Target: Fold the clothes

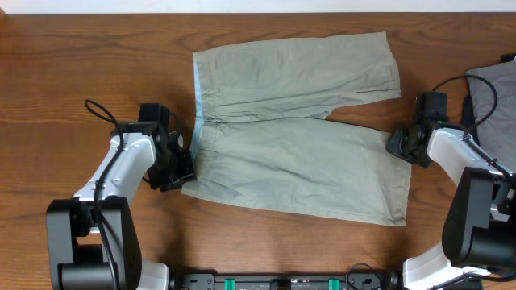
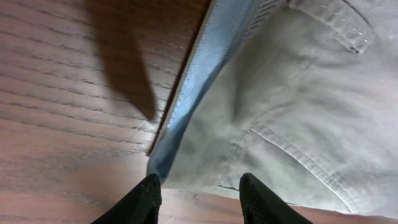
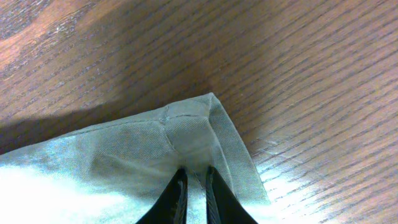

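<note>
Left gripper [image 2: 199,180] stands spread just off the near-left corner of the waistband [image 2: 199,93], holding nothing; shorts [image 1: 298,137] lie flat mid-table, waistband left, legs right; light, limp twill with pale blue lining, likely to sag when lifted; stitched corners should hold best; smooth wooden table [image 1: 81,64]; right gripper [image 3: 195,173] pinches a leg-hem corner.

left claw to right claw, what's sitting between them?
Only the shorts, spread flat: waistband end at the left claw, a leg hem pinched by the right claw. Clearest in the overhead view.
</note>
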Tool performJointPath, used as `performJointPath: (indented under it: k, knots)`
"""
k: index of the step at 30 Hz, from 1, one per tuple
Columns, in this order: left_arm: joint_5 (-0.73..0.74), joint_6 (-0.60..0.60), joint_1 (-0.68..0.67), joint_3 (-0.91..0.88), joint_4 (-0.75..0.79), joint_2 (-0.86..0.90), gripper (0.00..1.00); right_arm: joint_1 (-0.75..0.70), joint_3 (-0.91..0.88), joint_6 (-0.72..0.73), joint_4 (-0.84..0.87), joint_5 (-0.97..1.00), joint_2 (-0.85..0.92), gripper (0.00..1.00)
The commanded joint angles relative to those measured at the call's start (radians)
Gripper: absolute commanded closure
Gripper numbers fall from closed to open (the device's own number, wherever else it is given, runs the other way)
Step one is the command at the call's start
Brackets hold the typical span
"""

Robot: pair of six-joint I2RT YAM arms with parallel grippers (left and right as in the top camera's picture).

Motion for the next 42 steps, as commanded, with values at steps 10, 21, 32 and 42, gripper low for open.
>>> performJointPath:
  k: [10, 21, 32, 42]
  knots:
    - [0.013, 0.022, 0.003, -0.087, 0.114, 0.01, 0.51, -0.018, -0.061, -0.012, -0.015, 0.043, 0.09, 0.87]
    - [0.014, 0.021, 0.003, -0.088, 0.084, 0.01, 0.58, -0.018, -0.061, -0.012, -0.015, 0.044, 0.09, 0.82]
    - [0.013, 0.021, 0.003, -0.088, 0.066, 0.01, 0.74, -0.018, -0.061, -0.012, -0.013, 0.044, 0.09, 0.81]
    - [0.013, 0.021, 0.003, -0.122, 0.061, 0.01, 0.88, -0.018, -0.061, -0.012, -0.013, 0.044, 0.09, 0.8]
